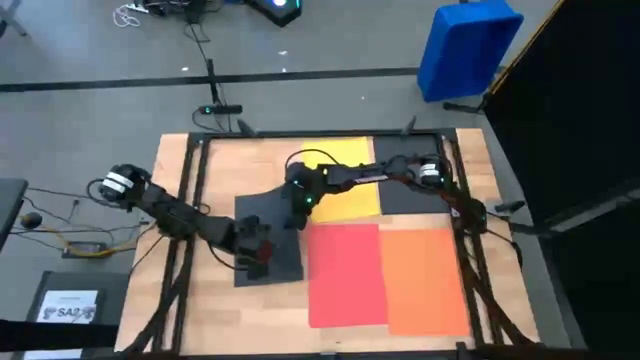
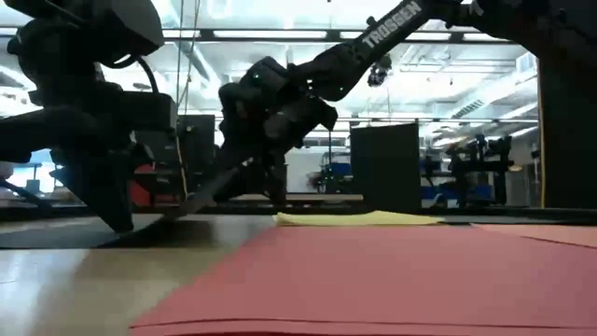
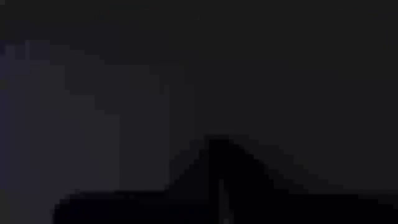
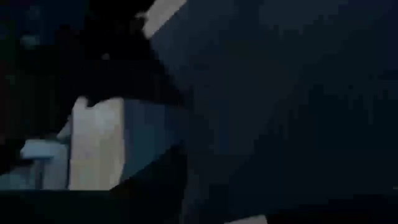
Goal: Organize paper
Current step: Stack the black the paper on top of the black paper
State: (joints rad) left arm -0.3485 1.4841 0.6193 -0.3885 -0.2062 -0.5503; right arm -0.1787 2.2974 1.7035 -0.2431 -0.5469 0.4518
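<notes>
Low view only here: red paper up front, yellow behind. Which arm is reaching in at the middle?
Observer: The right arm. From above, the right gripper is at the corner of a skewed dark grey sheet, nearest the yellow sheet.
Operator: And the left?
Observer: The left gripper is over that sheet's opposite end, shut.
Operator: Any sheet I'm missing?
Observer: A black sheet lies flat beside the yellow one.
</notes>
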